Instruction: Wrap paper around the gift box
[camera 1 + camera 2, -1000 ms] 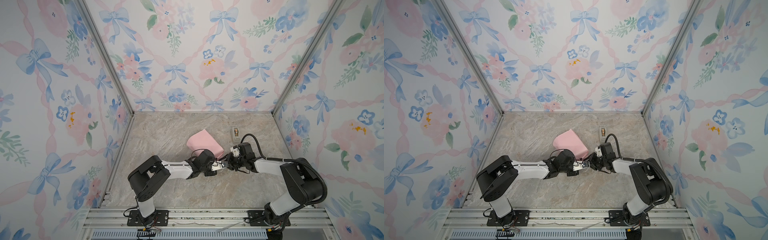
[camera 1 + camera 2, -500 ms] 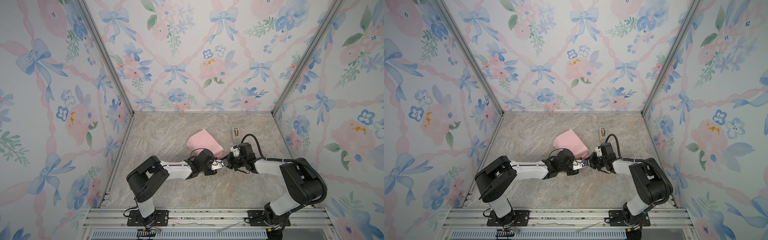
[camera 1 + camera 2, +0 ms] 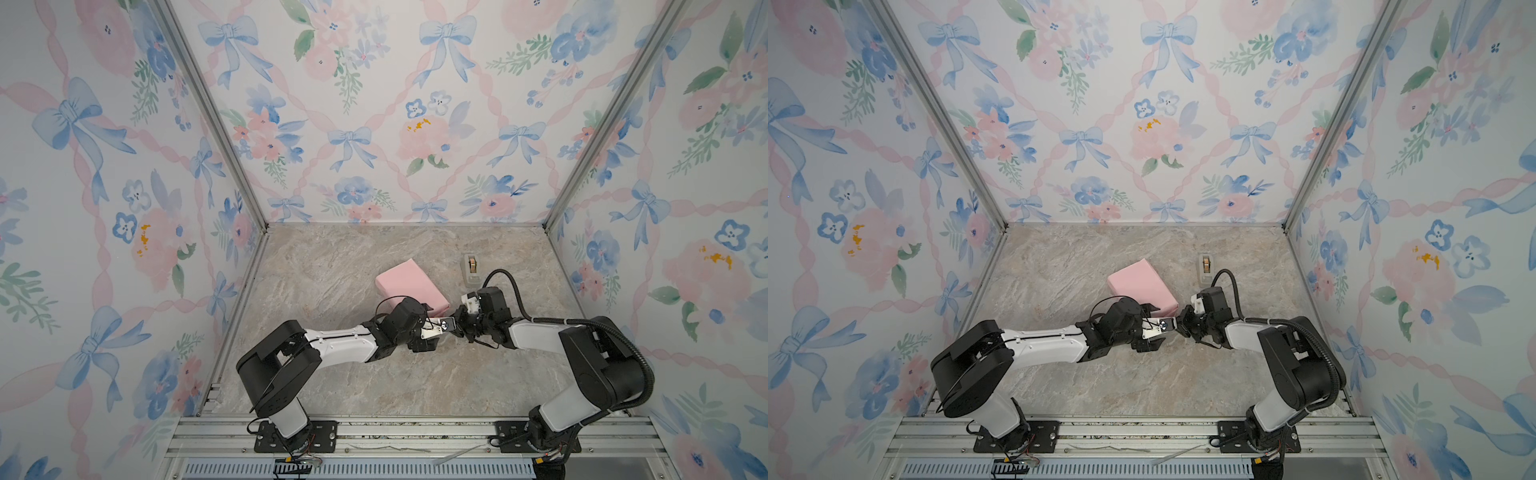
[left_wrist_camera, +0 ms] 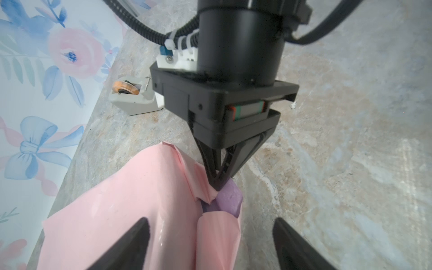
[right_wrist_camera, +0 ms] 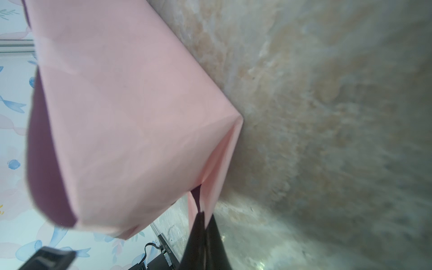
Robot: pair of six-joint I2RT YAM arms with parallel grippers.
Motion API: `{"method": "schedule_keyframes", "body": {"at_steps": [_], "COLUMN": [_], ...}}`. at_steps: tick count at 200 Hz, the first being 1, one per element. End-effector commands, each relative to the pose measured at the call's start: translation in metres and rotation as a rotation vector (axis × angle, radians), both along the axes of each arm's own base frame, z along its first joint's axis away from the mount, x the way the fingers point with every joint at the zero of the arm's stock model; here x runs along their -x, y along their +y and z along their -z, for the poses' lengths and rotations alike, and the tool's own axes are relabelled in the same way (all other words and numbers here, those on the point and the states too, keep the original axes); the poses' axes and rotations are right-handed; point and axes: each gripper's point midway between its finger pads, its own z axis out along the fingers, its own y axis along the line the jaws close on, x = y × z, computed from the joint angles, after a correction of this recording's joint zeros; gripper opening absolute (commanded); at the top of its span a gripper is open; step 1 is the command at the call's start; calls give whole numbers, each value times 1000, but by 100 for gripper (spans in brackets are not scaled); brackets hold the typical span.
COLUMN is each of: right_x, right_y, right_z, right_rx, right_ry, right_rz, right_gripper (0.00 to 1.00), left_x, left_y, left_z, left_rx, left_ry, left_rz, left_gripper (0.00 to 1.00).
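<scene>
The paper (image 3: 409, 286) is folded into a parcel with its pale pink side out, lying mid-table in both top views (image 3: 1140, 284). The gift box is hidden inside it. At the parcel's near end, lilac paper (image 4: 228, 201) shows in the fold. My right gripper (image 4: 218, 184) is shut on a pink end flap there; the right wrist view shows its tips (image 5: 202, 215) pinching that flap. My left gripper (image 4: 210, 233) is open, its fingers (image 4: 131, 245) wide apart either side of the parcel's end, holding nothing. The two grippers meet at the parcel's near right corner (image 3: 446, 326).
A small beige tape dispenser (image 3: 471, 266) stands behind the right arm, also seen in the left wrist view (image 4: 133, 98). Floral walls (image 3: 353, 124) close the marble table (image 3: 332, 257) at the back and both sides.
My left gripper has opened and let go of the paper. My right gripper has closed on the end flap. My left gripper rose a little; my right arm stayed in place.
</scene>
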Motion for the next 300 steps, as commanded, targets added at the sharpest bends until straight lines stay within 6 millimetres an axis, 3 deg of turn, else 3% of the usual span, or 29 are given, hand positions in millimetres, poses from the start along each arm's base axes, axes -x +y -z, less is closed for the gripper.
{"method": "schedule_keyframes", "body": {"at_steps": [1,62,97,173,229,234,253,300], "right_x": [0,1,1,-1,-3,-4,-4,-3], "right_y": [1,-1,-2,1,1,1,2,-5], "right_z": [-3,-5,-6,-10,-16,-17,-19,-25], "right_rx": [-1,21,35,27,24,22,22,36], "right_ry": [-10,-13,-13,-23,-37,-41,-44,-69], "right_rz": [2,1,-3,-3,1,1,0,15], "right_gripper": [5,5,4,4,4,4,5,25], "left_x": [-7,-18,-13,-24,-29,-24,-24,-16], "left_y": [13,15,11,18,22,31,35,40], "left_z": [-1,35,42,53,56,68,75,91], "left_rx": [-50,-216,-209,-184,-119,-143,-127,-61], "left_ry": [-75,-142,-127,-165,-158,-141,-119,-42], "left_rz": [-62,-131,-102,-183,-235,-235,-253,-268], "left_gripper": [98,98,98,98,83,82,78,70]}}
